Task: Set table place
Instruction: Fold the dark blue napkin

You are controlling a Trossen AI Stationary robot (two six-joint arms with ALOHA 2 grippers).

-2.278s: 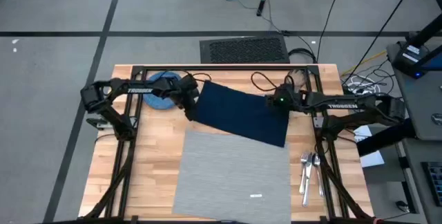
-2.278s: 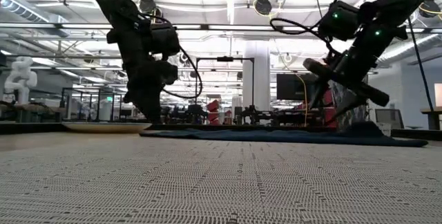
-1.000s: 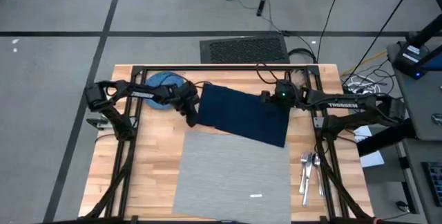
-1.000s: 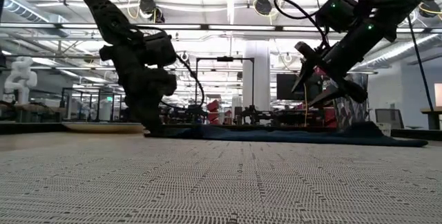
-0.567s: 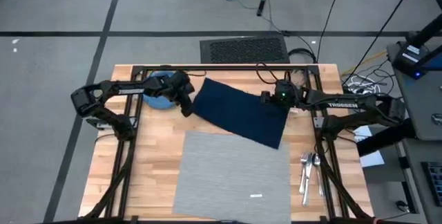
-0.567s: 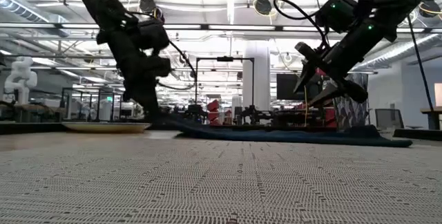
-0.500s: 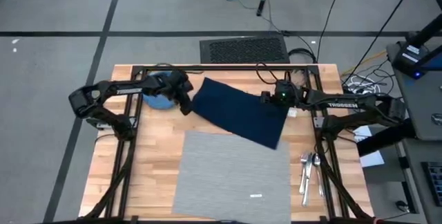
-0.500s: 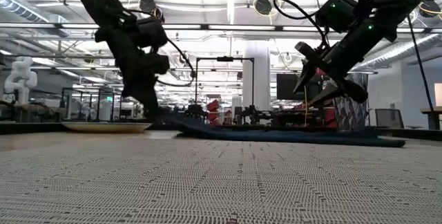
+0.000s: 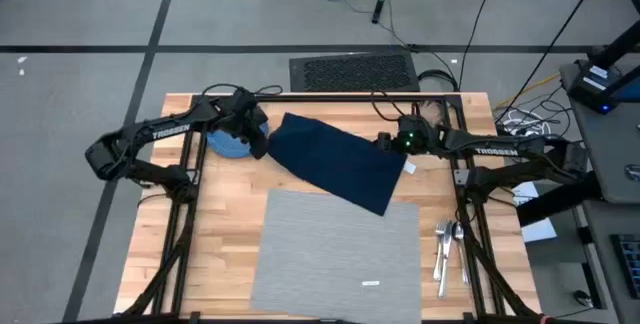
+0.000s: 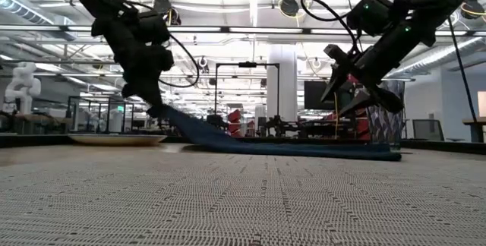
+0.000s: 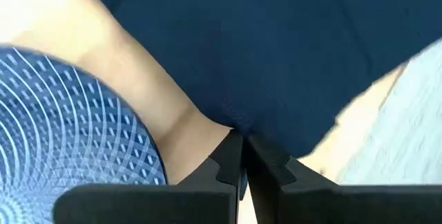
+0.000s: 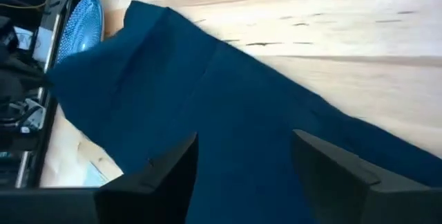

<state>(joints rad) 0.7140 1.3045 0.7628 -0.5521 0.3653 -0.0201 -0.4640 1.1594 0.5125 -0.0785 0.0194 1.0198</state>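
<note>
Currently one left gripper (image 11: 241, 156) pinches one napkin (image 9: 335, 159) corner at 10 o'clock; one right gripper (image 12: 245, 163) hovers spread.

bright, even overhead light, soft shadows; left wrist view blurred close up.

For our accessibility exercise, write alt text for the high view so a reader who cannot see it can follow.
From above, the left gripper pinches a corner of a dark navy napkin beside a blue plate, while the right gripper hovers open over the napkin's far edge. A grey placemat lies nearer on the wooden table, with cutlery to its right.
</note>
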